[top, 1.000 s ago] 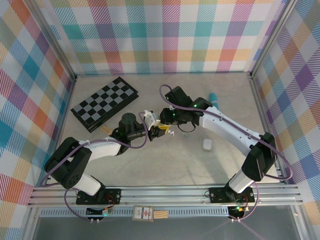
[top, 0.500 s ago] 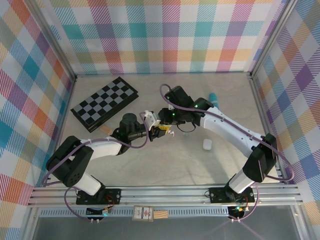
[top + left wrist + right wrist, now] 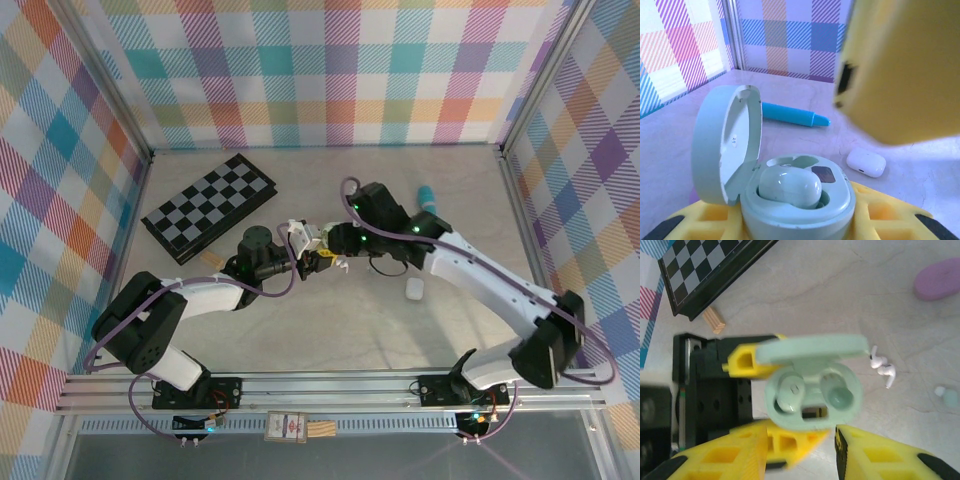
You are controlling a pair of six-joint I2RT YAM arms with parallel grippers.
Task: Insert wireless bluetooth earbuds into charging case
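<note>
The left gripper [image 3: 795, 220] clamps one open pale green case [image 3: 812, 395], with one green bud [image 3: 787, 394] seated in one of its two sockets [image 3: 840, 396]. The right gripper [image 3: 801, 436] hovers just above it, fingers parted and empty. Beyond, on the table, lie two white earbuds [image 3: 882, 366], one loose green bud [image 3: 947, 396] and one purple case [image 3: 938, 279].
</note>
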